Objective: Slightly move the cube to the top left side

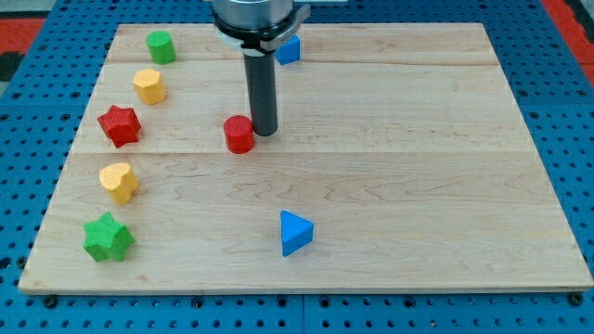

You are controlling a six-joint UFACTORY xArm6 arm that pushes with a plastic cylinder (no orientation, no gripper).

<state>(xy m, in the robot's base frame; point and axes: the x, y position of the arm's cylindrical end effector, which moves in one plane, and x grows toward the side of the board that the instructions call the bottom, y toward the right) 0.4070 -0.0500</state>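
Nearest the camera, going left to right: green star (109, 237), blue triangle (295, 232). With no gripper, my tip (264, 133) holds nothing and touches the red cylinder (239, 134). Blue cube (289, 49) sits at the top, half hidden; a careless move could drag the cylinder instead.

The red cylinder (239, 134) sits just left of my tip (264, 132), touching or nearly so. Right of the red cylinder lies bare board (418, 139); far left of it stand the red star (120, 124) and yellow hexagon (148, 85).
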